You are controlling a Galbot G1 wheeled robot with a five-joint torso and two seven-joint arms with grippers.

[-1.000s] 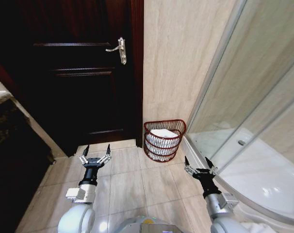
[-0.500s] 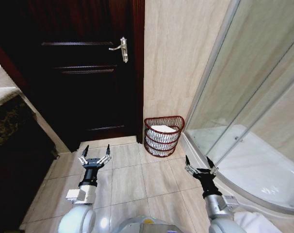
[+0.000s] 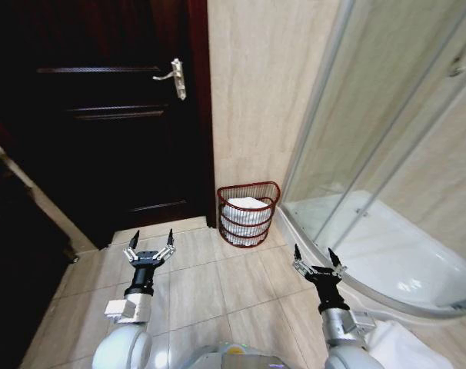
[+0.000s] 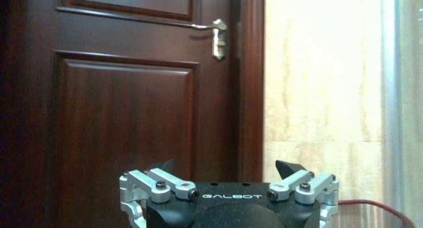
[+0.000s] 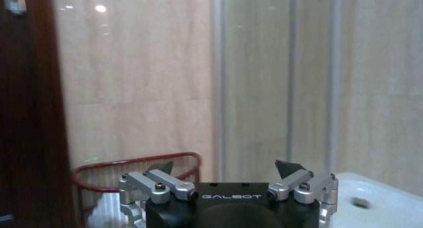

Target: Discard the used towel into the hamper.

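Reddish-brown open-weave wire hamper (image 3: 248, 214) standing on the beige floor tiles (image 3: 218, 277) at roughly 12 o'clock in the head view, tucked against the marble-look wall (image 3: 256, 92), between the dark wooden door (image 3: 102, 115) at 10 o'clock and the glass shower enclosure (image 3: 387, 154) at 2 o'clock. White folded cloth, separate from the used towel (image 3: 244, 207), lying inside the hamper, bulging to just below the rim. Rim also caught in the right wrist view as a red wire arc (image 5: 132, 163).

Left gripper (image 3: 150, 247) low at 7 o'clock, fingers spread wide, nothing between them; well apart from the hamper. Same spread seen from the left wrist camera, facing door panel and silver lever handle (image 4: 215, 32). Right gripper (image 3: 316, 260) low at 5 o'clock, fingers likewise wide, carrying nothing, near the curved white shower tray (image 3: 402, 261).

Judged status: used towel still on the floor, both hands free, so discard step not yet done. Still left to do: pick up the white towel on the floor by the shower, at the bottom right edge, and put it in the hamper.
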